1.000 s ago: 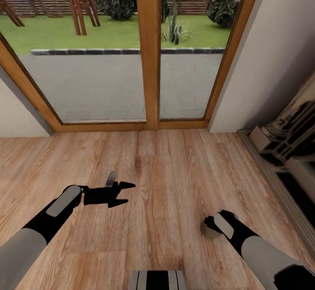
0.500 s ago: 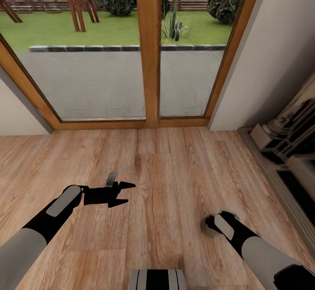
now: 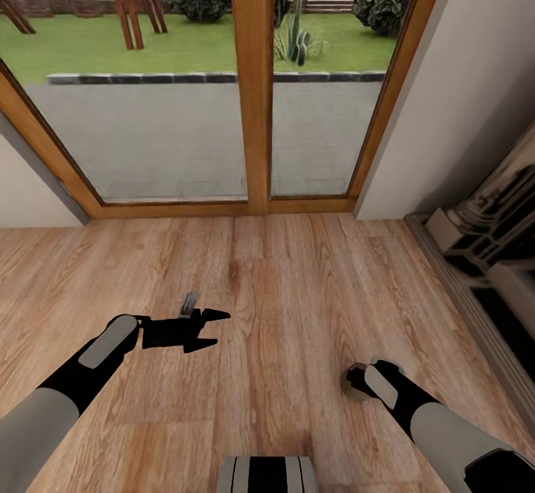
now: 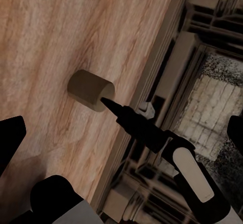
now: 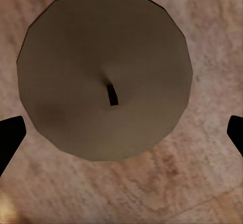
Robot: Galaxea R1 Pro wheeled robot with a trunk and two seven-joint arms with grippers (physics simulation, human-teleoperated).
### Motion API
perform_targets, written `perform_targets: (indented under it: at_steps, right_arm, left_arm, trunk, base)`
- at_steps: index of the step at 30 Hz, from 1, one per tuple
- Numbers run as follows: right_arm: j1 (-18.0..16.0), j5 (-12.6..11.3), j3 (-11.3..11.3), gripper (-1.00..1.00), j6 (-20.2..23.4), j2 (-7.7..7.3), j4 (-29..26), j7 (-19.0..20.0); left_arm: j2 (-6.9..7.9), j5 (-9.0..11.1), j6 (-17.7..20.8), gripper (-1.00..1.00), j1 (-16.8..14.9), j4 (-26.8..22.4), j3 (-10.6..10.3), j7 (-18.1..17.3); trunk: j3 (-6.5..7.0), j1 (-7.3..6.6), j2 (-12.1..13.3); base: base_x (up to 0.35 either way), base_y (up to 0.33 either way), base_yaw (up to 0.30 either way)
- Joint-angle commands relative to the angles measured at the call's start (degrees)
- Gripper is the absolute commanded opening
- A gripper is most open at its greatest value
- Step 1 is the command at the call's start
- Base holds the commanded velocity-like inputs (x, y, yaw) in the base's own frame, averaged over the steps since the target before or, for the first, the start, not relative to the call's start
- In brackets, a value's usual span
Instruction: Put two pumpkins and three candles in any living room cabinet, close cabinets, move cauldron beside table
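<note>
A stubby beige candle (image 3: 348, 387) lies on the wood floor at the lower right of the head view. My right gripper (image 3: 361, 380) hangs open directly over it. In the right wrist view the candle's round end (image 5: 76, 82) with its dark wick sits between the two spread black fingertips (image 5: 9, 138), which stay clear of it. The left wrist view shows the same candle (image 4: 88, 88) with one right finger (image 4: 120, 115) at its end. My left gripper (image 3: 206, 329) is open and holds nothing, low over the floor to the left. Pumpkins, cabinet and cauldron are out of view.
Tall wood-framed glass doors (image 3: 253, 84) stand straight ahead, with garden beyond. A stone fireplace (image 3: 490, 240) lines the right wall, and its low hearth edge (image 3: 453, 292) runs along the floor. A small grey piece (image 3: 189, 302) shows just beyond the left gripper.
The whole picture has shifted slightly upward, so the camera moved. Both arms keep nearly the same pose, and the right gripper stays over the candle.
</note>
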Motion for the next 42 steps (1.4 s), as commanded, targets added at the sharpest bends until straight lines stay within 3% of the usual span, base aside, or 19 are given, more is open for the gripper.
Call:
perform_targets:
  at_steps: [1,12,20,42]
  right_arm:
    - [0.0,-0.47,0.48,1.0,0.24,-0.07,-0.11,-0.36]
    - [-0.02,-0.41,0.48,1.0,0.24,-0.07,-0.04,-0.04]
    - [0.01,-0.47,0.48,1.0,0.23,-0.07,0.95,4.77]
    - [-0.02,-0.56,0.45,1.0,0.24,-0.24,1.54,5.09]
  left_arm:
    - [0.05,-0.34,0.0,1.0,-0.05,0.03,-0.16,-0.48]
    - [0.05,-0.34,0.0,1.0,-0.05,0.03,-0.16,-0.48]
    - [0.05,-0.34,0.0,1.0,-0.05,0.02,-0.16,-0.48]
    - [-0.01,-0.42,0.0,1.0,-0.05,-0.22,-0.31,-0.48]
  trunk:
    - [-0.04,-0.01,-0.02]
    - [-0.04,-0.01,-0.02]
    - [-0.04,-0.01,-0.02]
    - [-0.04,-0.01,-0.02]
  base:
    - [0.0,0.0,0.0]
    - [0.0,0.0,0.0]
    - [0.0,0.0,0.0]
    - [0.031,0.0,0.0]
